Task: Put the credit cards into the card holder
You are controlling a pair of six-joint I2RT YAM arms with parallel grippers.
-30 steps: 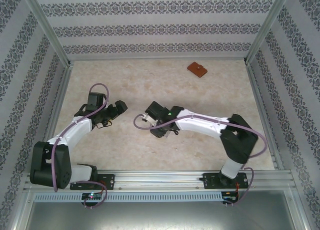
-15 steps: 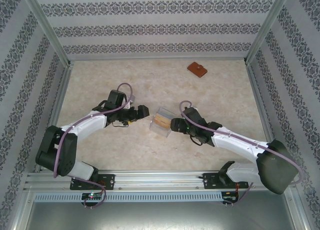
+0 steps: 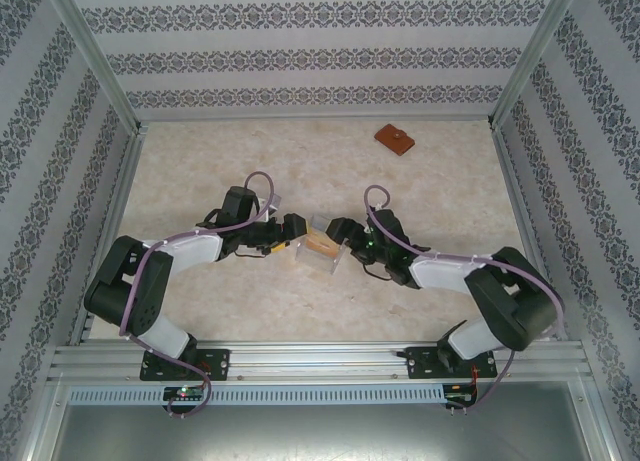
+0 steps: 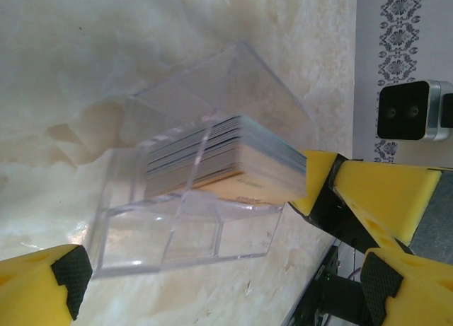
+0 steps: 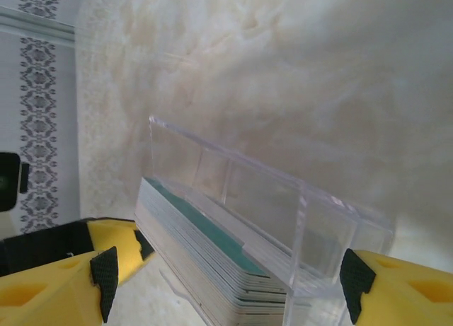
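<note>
Centrally, fingers (image 4: 382, 199) perhaps touching case (image 4: 177, 234), walls (image 3: 300, 56) distant

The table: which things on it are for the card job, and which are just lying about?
For the job:
credit cards, stacked in the box
brown card holder, far back on the table
clear plastic box, holding the cards

Just lying about:
nothing

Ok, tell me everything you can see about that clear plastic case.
The clear plastic case is a small transparent box with thin rigid walls and inner dividers, resting on the marbled table near its middle. A stack of credit cards, teal and tan edges showing, sits in one compartment. The right gripper straddles it with jaws wide; contact is unclear.
</note>
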